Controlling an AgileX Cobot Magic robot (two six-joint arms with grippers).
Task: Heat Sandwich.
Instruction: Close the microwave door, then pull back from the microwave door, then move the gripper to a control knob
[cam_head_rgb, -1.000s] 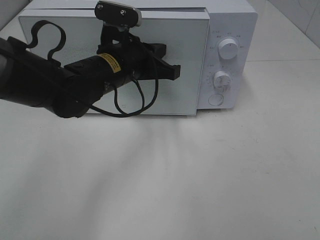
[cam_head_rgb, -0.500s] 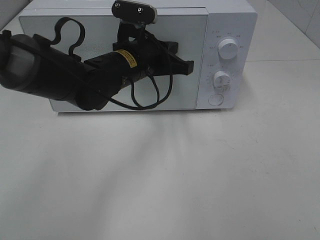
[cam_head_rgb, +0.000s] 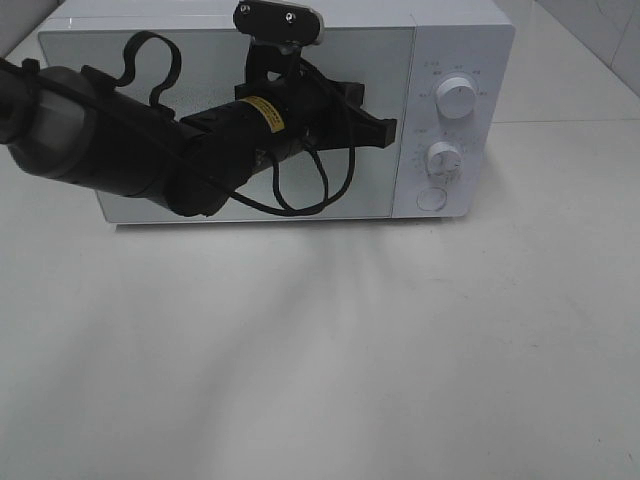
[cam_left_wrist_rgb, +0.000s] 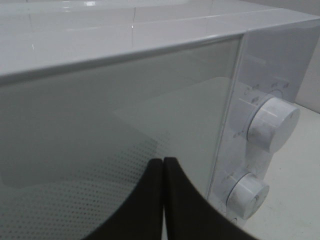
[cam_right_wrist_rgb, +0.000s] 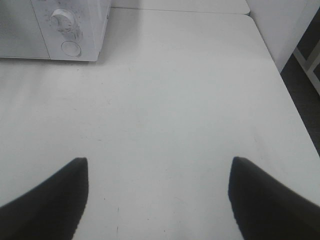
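White surface, microwave at back — its door, ajar a second ago, now flush under the left jaws, pressed together. Right jaws spread, empty. Sandwich unseen — presumably inside; dials next.

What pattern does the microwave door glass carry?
The door shows a fine dot grid on pale greyish glass; clearest in the left wrist view.

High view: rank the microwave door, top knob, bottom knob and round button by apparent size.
1. microwave door
2. top knob
3. bottom knob and round button: too alike to rank
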